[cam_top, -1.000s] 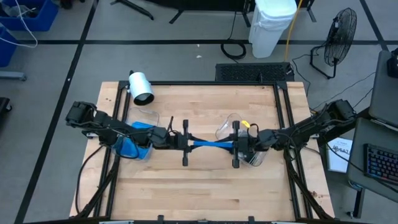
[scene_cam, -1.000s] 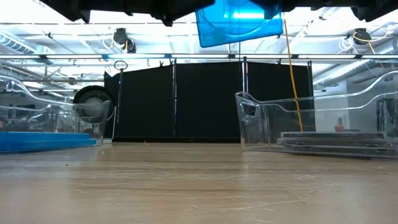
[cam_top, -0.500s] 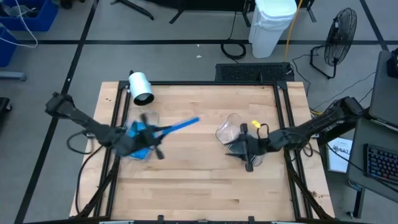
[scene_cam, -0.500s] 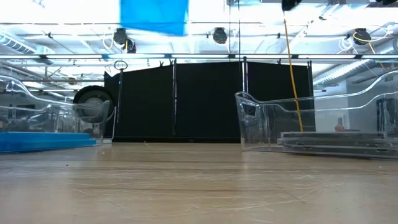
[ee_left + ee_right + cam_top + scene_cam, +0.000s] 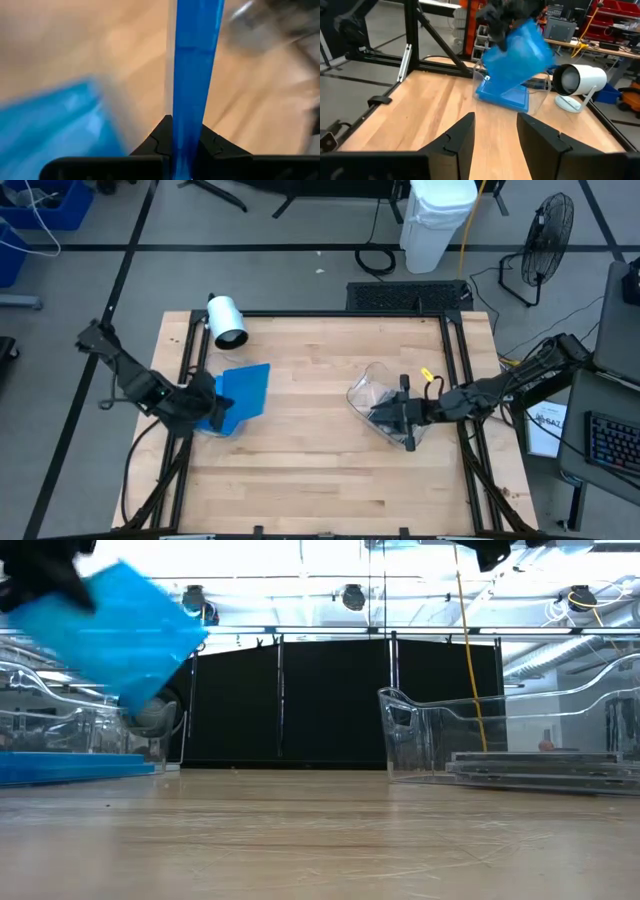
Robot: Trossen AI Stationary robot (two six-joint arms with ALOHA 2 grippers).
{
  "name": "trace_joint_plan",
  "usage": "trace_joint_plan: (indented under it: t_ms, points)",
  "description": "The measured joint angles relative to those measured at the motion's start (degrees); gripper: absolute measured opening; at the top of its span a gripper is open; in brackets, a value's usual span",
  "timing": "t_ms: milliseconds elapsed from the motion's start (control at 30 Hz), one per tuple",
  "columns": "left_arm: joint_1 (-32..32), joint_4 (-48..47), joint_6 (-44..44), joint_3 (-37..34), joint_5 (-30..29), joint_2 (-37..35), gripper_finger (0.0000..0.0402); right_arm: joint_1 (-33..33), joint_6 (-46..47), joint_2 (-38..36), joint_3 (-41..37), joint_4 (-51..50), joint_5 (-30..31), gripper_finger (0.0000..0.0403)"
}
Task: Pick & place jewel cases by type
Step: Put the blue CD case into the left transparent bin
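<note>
A bright blue jewel case [image 5: 246,388] is in my left gripper [image 5: 220,402], above the near-left part of the table; it shows tilted in the low view [image 5: 110,628]. Below it, more blue cases [image 5: 60,768] lie flat in a clear tub [image 5: 540,92] at the left. My right gripper [image 5: 390,415] is open and touches nothing; it hovers over the clear right-hand tub [image 5: 500,735]. In that tub dark grey cases [image 5: 545,768] lie stacked flat. The right wrist view looks across the table at the held blue case [image 5: 517,55]. My left gripper pinches the blue jewel case between its two fingers at the case's left edge [image 5: 189,131], and the case stands edge-on between them. The fingers slant down, about halfway between level and straight down, from the table's left side. The case is lifted clear and tilted, reaching out beyond the fingers over the tub.
A white lamp [image 5: 227,321] stands at the far-left corner, beside the left tub. Bare wooden table top [image 5: 310,460] lies between the two tubs and along the near edge. A black frame rail [image 5: 340,315] borders the table.
A second ago both grippers met at the table's middle with the blue case between them. The right gripper let go and drew back toward the right tub. The left arm swung the case toward the left edge, over the left tub, and turned it from edge-on to nearly flat.
</note>
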Motion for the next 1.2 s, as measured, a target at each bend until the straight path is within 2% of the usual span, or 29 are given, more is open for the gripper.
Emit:
trace_joint_plan:
  t_ms: [67,167,267,467,567,667,933,1200]
  points:
    - [1.24,-5.89,-5.92,0.02,6.71,0.09,0.0031,-0.02,-0.26,0.16,0.0,-0.31,0.07,0.0137]
    - [2.76,-11.79,-9.89,2.5,13.26,0.01,0.0031,-0.02,-0.47,0.18,0.0,-0.92,0.07,0.0137]
    - [3.67,-16.65,-10.6,6.82,15.99,0.04,0.0031,-0.02,-0.64,0.18,-0.2,-0.69,0.08,0.0137]
    - [5.0,-27.89,-11.43,17.29,17.83,0.04,0.0031,-0.07,-0.49,0.17,-2.79,0.35,0.13,0.0137]
    - [6.59,-31.25,-14.31,18.27,21.05,0.05,0.0031,-0.07,-0.39,0.15,-4.67,2.84,0.13,0.0136]
    - [8.66,-30.6,-13.62,16.4,24.67,0.36,0.0031,-0.09,-0.41,0.12,-5.85,4.61,0.13,0.0137]
    - [13.91,-28.98,-12.99,7.45,40.21,3.95,0.0031,-0.09,-0.81,-0.42,-6.49,6.41,0.04,0.0135]
    - [17.8,-9.63,-3.1,2.5,45.27,4.97,0.0032,-0.07,-0.56,-0.44,-6.47,6.43,-0.02,0.0133]
